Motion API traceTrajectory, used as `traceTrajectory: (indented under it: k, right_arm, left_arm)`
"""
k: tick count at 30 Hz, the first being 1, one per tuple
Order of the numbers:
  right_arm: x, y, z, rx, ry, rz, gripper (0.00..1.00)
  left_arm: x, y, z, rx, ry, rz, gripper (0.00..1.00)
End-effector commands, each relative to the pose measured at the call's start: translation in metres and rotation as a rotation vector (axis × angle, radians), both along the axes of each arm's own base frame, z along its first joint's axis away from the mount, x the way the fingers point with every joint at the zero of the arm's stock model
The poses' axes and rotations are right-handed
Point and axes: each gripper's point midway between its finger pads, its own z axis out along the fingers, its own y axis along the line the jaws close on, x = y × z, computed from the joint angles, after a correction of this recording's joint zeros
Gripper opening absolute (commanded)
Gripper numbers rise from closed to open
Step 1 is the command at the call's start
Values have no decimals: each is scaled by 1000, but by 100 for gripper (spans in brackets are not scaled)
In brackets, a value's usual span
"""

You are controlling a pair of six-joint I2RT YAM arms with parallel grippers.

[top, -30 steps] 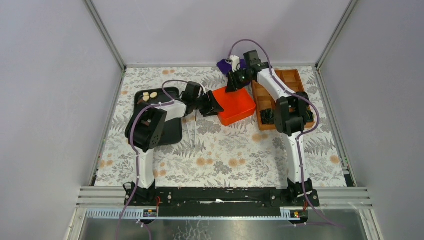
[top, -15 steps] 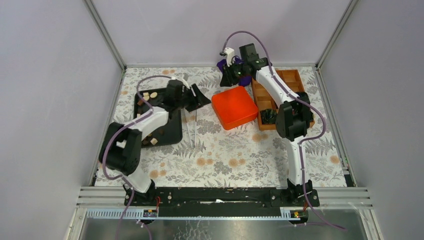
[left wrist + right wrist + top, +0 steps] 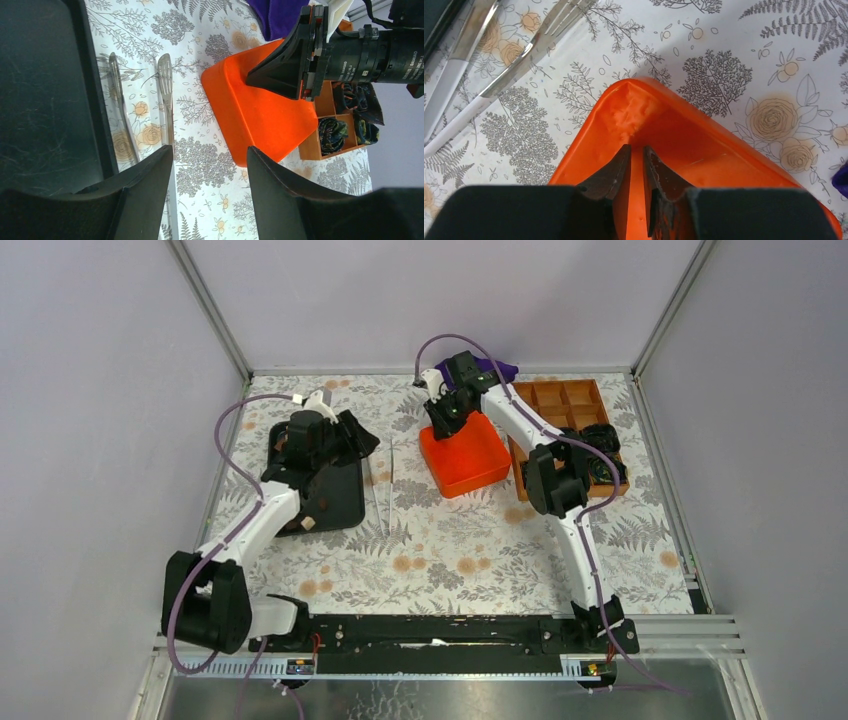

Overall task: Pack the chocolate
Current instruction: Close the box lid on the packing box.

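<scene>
Seen from above, a floral-patterned desk (image 3: pixel 450 550) holds a black tray (image 3: pixel 343 496) at the left. The chocolate (image 3: pixel 305 524) lies on that tray as a few small pieces near its near edge, partly hidden by the left arm. The left pincer (image 3: pixel 358 437) hangs over the tray's far right corner. A fork and knife lie just right of the tray. An orange box (image 3: pixel 470 460) sits mid-desk, with the right pincer (image 3: pixel 440 418) at its far left corner. To the right stands a wooden compartment box (image 3: pixel 560 400) with dark wrappers (image 3: pixel 600 445) in some cells. A purple cloth (image 3: pixel 500 370) lies behind.

The left wrist view shows the left pincer (image 3: pixel 207 155) spread wide, holding nothing, above tray edge and cutlery (image 3: pixel 165 100).

The right wrist view shows the right pincer (image 3: pixel 634 160) narrowed to a slit over the orange box (image 3: pixel 704 150). I cannot tell whether it pinches the box.
</scene>
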Motion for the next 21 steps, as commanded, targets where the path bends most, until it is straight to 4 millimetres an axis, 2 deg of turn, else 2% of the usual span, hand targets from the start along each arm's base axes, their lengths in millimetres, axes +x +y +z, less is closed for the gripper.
traceTrajectory:
  k: [1,3,6,8,9,11,12,14,16,18,21]
  right_arm:
    - [-26,-28,-32,-152,94,10,23]
    - [-19,-25,-2,-98,42,13,26]
    - [-8,-20,59,19,-62,36,32]
    - [-2,-22,103,107,-142,33,51]
    - [3,-26,125,152,-184,19,63]
    - [10,-41,169,255,-254,-10,95]
    - [13,-52,190,310,-280,-33,99]
    - [19,-80,233,436,-294,-110,100]
    - [24,-108,266,542,-274,-196,100]
    - [27,-135,288,578,-264,-295,100]
    - [13,-163,309,574,-311,-321,100]
  left_arm:
    - [-5,19,6,75,-60,38,64]
    - [-6,23,15,86,-100,50,64]
    - [-6,30,42,74,-197,74,65]
    - [-7,34,62,57,-266,76,70]
    - [-8,37,72,54,-299,78,76]
    - [-9,47,94,37,-359,112,92]
    - [-9,52,105,28,-388,132,98]
    - [-11,62,129,15,-438,163,99]
    - [-11,71,152,15,-465,201,99]
    - [-7,86,166,8,-424,298,99]
    - [-3,89,180,36,-372,303,99]
